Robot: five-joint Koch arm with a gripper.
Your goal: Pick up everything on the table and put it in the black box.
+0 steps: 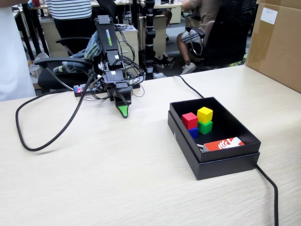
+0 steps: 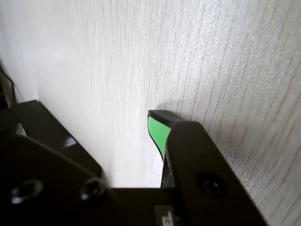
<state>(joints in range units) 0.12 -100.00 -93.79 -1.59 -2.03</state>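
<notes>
The box (image 1: 214,162) is seen near the tabletop's right edge in the fixed view, and all four cubes are held inside it: blue (image 1: 194,133) at the front, red (image 1: 190,120) stacked on it, green (image 1: 205,126) beside them, yellow (image 1: 205,114) stacked on green. An orange card (image 1: 224,144) lies at its near wall. No cube is left on the table (image 1: 117,179), so the task is judged complete. Farther back, the gripper (image 1: 123,111) is parked tip-down, empty; whether the jaws are parted cannot be told.
</notes>
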